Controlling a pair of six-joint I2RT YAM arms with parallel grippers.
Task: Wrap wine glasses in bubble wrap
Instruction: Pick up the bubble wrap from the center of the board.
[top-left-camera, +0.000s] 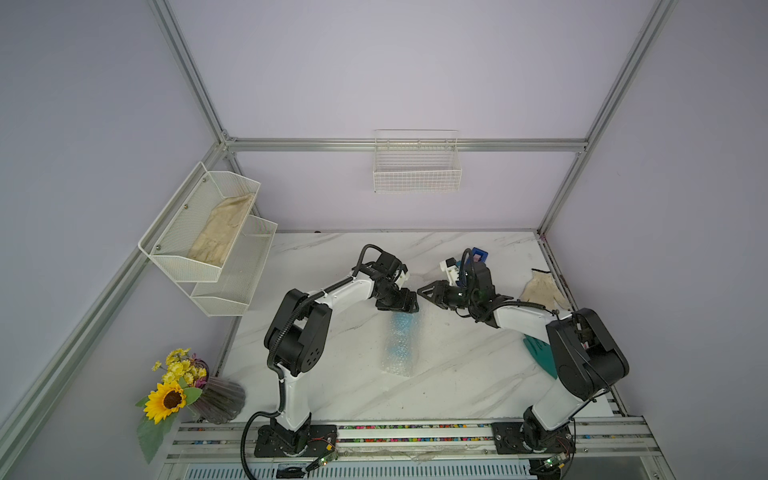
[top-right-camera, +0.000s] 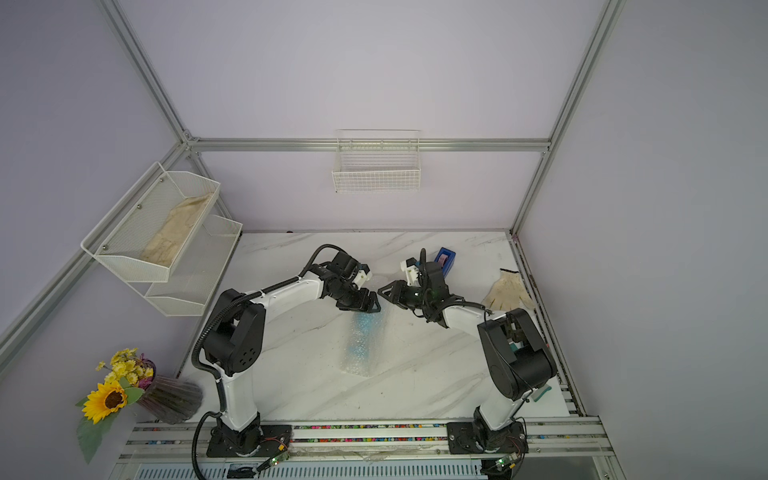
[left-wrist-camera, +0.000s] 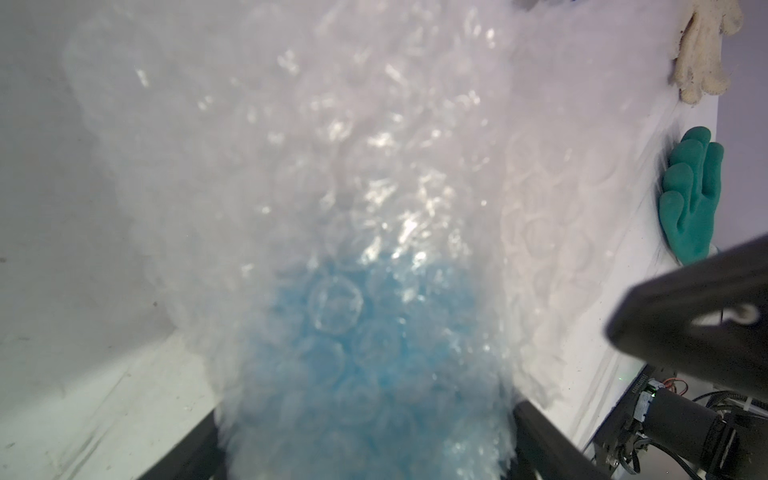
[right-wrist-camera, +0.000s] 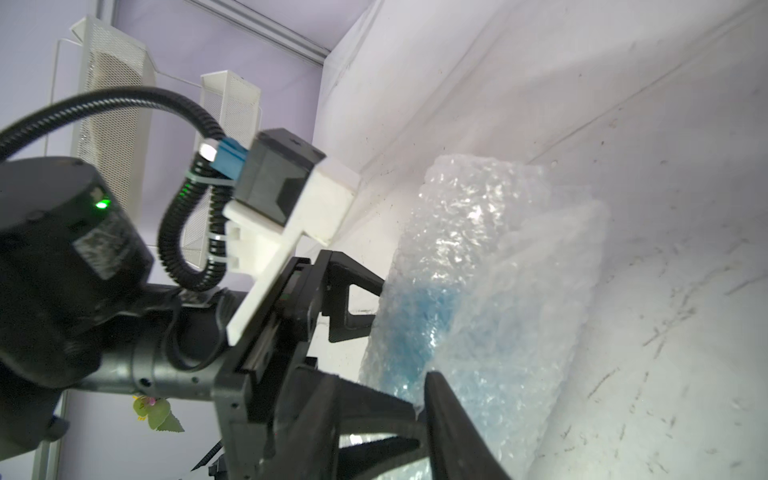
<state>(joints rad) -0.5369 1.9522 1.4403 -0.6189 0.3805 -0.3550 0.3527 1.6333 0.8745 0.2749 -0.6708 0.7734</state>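
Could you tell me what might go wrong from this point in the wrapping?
1. The left gripper straddles the end of the wrapped goblet; squeezing could shove it sideways or pop bubbles.
2. The right gripper is not holding the bubble wrap; the flap may slip free and the roll could spring open.

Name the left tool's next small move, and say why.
Probably close the left tool onto the bubble wrap. Its jaws stand either side of the roll where the blue goblet shows through, not clearly pinching yet, and a flap lies spread on the table, so a firm grip would likely keep the roll from opening.
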